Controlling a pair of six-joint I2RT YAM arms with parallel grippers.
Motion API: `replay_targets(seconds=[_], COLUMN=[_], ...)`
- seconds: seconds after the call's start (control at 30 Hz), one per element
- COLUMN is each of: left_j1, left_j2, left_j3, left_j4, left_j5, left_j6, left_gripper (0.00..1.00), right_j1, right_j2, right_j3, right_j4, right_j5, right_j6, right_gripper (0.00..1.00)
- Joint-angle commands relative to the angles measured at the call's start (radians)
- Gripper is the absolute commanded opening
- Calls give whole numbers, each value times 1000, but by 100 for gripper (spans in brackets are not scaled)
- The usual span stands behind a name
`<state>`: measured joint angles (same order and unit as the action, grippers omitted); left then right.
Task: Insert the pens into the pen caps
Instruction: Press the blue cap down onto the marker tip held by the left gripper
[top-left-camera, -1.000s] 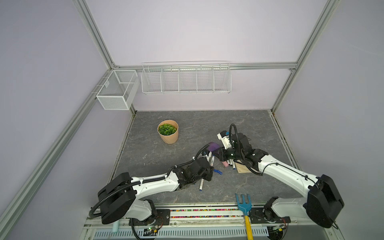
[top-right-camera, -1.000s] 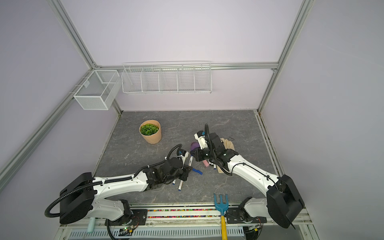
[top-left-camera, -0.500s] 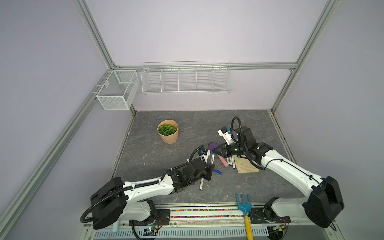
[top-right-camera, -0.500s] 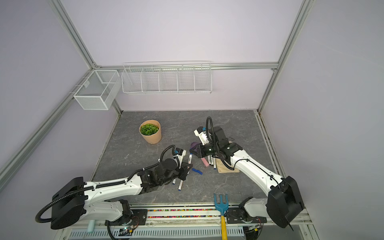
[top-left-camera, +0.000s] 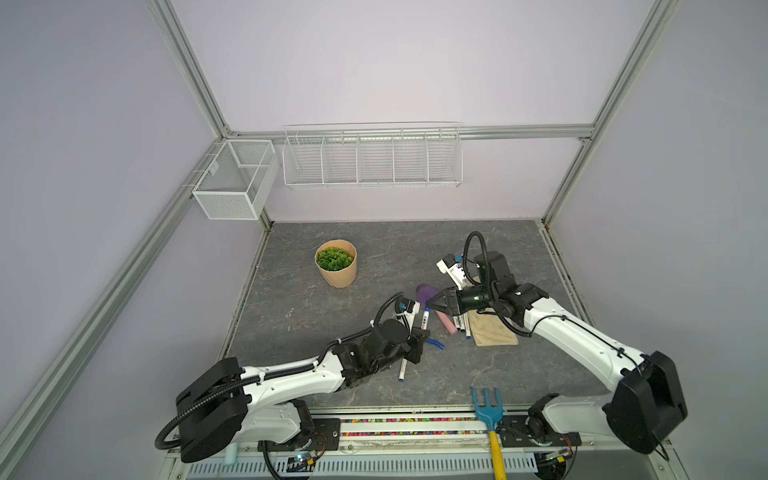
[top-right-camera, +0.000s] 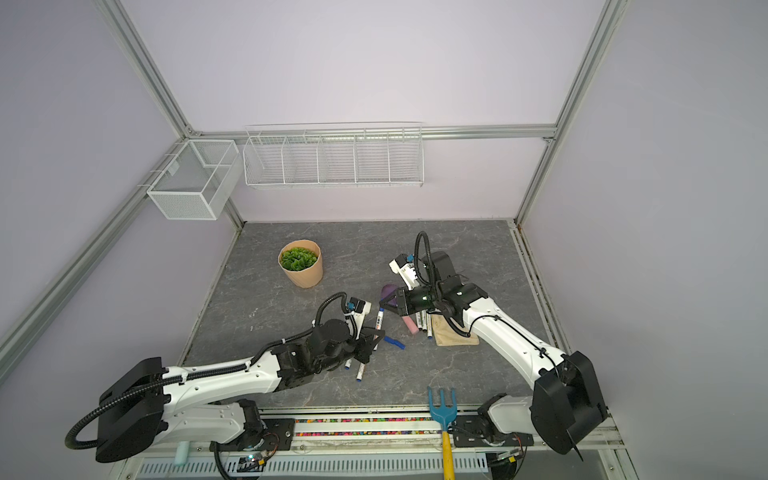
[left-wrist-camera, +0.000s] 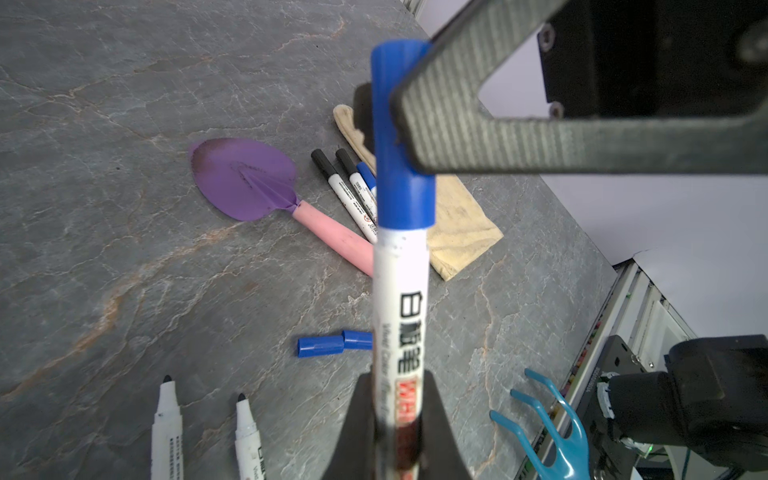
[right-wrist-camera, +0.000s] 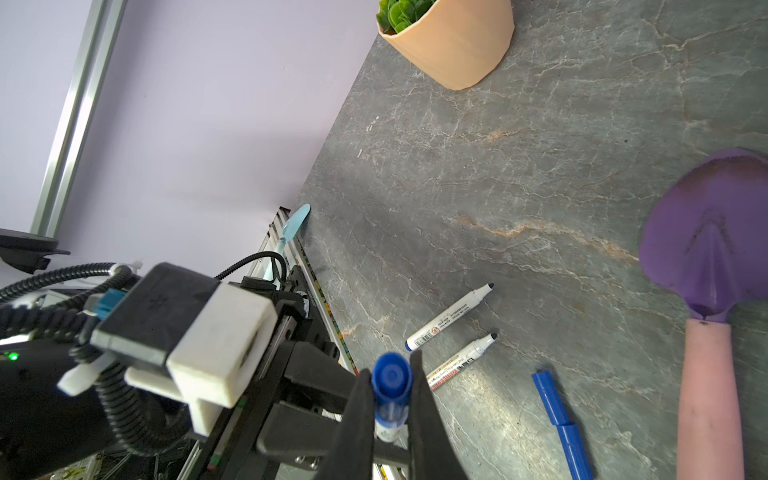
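Left end effector (left-wrist-camera: 397, 386), pen (left-wrist-camera: 401, 291) base hidden

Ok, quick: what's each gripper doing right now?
The left gripper is shut on the pen.
The right gripper is shut on the blue cap, fitted on that pen.

The table top (left-wrist-camera: 124, 249) is showing a matt grey stone look with pale rusty veins. The pen (left-wrist-camera: 401, 291) is gleaming as smooth white plastic under a printed label, and its blue cap (left-wrist-camera: 403, 199) is looking like satin plastic with faint ridges. The fingers (left-wrist-camera: 498, 137) of the right gripper (right-wrist-camera: 390, 374) are showing a dull black, finely ribbed surface. The trowel (left-wrist-camera: 245, 178) is wearing a scuffed matt purple blade and a smudged pink handle. The cloth (left-wrist-camera: 461, 232) is looking coarse, beige and stained. Far left, the pot (right-wrist-camera: 453, 45) is showing smooth matt peach.
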<state>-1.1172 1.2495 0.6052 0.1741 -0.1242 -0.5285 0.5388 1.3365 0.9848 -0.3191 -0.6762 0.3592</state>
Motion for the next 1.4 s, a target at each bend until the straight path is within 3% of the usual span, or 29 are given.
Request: replay_targets(seconds=[0.0,0.17,0.33,0.77,0.97,1.37], left_j1=[39,49,61,110,111,125], left_j2=[-12,-11,-10,29,38,-16], left_j3=[22,31,47,123,123,143], left_j4=[165,168,168,171,160,158], left_j5=[-73,-65,-60,-26,-18,-46], left_j6=[-4,-2,8,56,56,98], left_gripper=[0,0,0,0,0,0], right_j1=[67,109,134,118,118,207], right_j2=[1,2,7,28,42,156], right_j3=[-23,-1,-2,29,26,58], right_j4=[-257,-350,-373,-378,-383,-560], right_j5=[-94,15,27,-170,-204,110], right_j6=[-62,-120,-129,-76,-77,-162], right_gripper=[7,7,7,7,7,7])
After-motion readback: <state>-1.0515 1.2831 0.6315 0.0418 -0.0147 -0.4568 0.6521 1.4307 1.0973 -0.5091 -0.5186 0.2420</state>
